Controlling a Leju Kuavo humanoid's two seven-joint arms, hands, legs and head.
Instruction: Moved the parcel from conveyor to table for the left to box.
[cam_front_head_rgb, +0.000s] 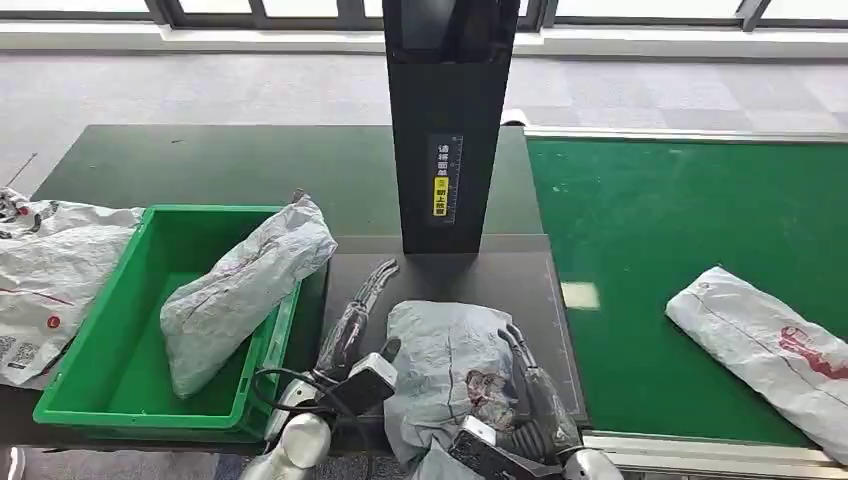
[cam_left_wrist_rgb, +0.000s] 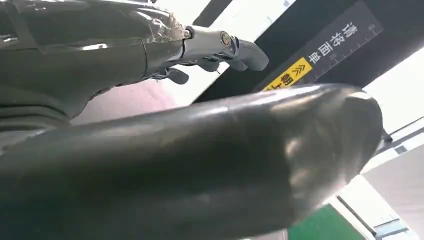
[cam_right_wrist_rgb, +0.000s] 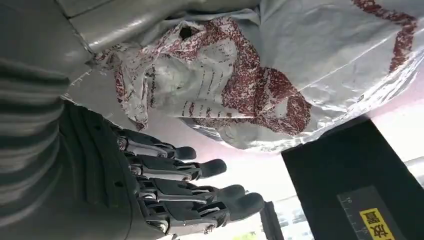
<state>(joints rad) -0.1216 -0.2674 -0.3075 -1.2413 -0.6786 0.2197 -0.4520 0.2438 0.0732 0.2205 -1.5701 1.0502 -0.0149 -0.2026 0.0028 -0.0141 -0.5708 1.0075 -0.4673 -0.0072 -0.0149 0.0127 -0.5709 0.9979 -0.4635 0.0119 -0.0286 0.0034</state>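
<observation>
You've got the grey parcel (cam_front_head_rgb: 445, 375) lying on the dark table (cam_front_head_rgb: 520, 280), just in front of the black scanner post (cam_front_head_rgb: 445, 130), between both hands. Right hand (cam_front_head_rgb: 530, 385) sits against the parcel's right edge, fingers (cam_right_wrist_rgb: 200, 170) stretched out and apart, nothing gripped. Left hand (cam_front_head_rgb: 355, 315) is just beside the parcel's left edge, fingers straight, holding nothing. To the left, the green bin (cam_front_head_rgb: 120, 330) has another parcel (cam_front_head_rgb: 240, 285) leaning over its rim. One more white parcel (cam_front_head_rgb: 770, 345) lies on the green conveyor (cam_front_head_rgb: 650, 220), well apart.
</observation>
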